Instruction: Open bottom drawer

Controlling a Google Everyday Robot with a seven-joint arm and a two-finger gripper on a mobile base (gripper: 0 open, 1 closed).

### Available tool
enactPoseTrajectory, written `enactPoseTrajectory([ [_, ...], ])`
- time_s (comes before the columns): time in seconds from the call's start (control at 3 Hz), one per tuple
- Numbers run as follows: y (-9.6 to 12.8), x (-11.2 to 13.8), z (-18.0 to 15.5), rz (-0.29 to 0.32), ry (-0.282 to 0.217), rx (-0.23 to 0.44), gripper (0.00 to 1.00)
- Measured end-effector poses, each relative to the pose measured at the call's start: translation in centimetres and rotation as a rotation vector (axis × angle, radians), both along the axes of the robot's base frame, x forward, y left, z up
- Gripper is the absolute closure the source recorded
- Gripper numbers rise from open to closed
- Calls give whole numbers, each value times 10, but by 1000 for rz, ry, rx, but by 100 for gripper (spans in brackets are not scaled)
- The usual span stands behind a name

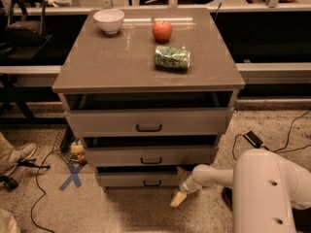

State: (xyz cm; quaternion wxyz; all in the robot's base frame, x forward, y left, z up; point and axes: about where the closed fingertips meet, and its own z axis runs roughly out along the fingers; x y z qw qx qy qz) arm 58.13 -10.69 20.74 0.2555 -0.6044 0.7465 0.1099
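The gripper (178, 198) hangs low over the speckled floor, just off the right end of the bottom drawer (127, 179) and apart from its black handle (152, 183). It holds nothing, and it is wide open. On the cabinet top (107, 62) sit a white bowl (109, 20), an apple (162, 30) and a green can (172, 58).

Blue X (73, 176) on the floor (127, 213)
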Motion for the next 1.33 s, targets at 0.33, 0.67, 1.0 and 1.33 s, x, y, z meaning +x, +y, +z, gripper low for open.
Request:
enactPoseTrajectory([
  [0.33, 0, 13, -15, 18, 6, -38, 0],
  [0.67, 3, 25, -26, 32, 12, -60, 0],
  [1.0, 1, 27, -32, 26, 14, -60, 16],
  [1.33, -5, 15, -38, -2, 21, -38, 39],
])
